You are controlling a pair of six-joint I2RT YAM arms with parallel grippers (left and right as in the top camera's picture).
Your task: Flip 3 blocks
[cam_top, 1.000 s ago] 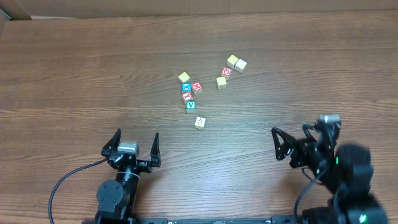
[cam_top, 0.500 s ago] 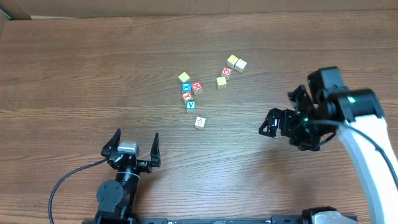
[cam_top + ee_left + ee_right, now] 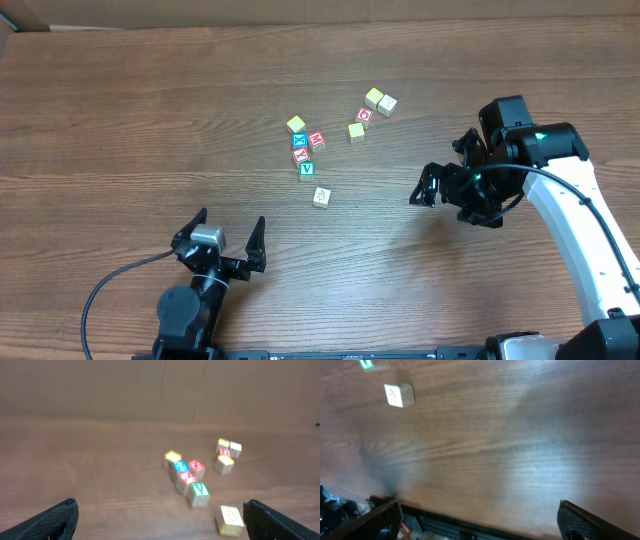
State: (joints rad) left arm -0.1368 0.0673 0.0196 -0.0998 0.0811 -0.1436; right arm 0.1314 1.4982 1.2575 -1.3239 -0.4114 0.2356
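The left tool (image 3: 232, 218) sits at the near edge of the desk (image 3: 120, 110), jaws spread fully apart, holding nothing. The right tool (image 3: 437, 172) hangs over bare wood at the right, jaws also fully spread and empty. The nearest block is the cream cube (image 3: 321, 197), which stands alone. Only the right wrist view shows its top mark close up, and the mark is too faint to read. Just beyond it stands the green V cube (image 3: 307, 169); the letter "V" reads clearly in the overhead and left wrist views, while the right wrist view cuts it off at the top edge. This cube is the near end of a tight group comprising two red-lettered cubes (image 3: 301, 155), a blue-lettered cube (image 3: 299, 140) and a yellow cube (image 3: 296, 125); their letters are too small to read. The pale yellow cube (image 3: 356, 131) stands apart to the right of this group. Farther off are a small red-marked cube (image 3: 365, 115) and a touching far pair (image 3: 380, 100). The left wrist view shows the cube side faces.
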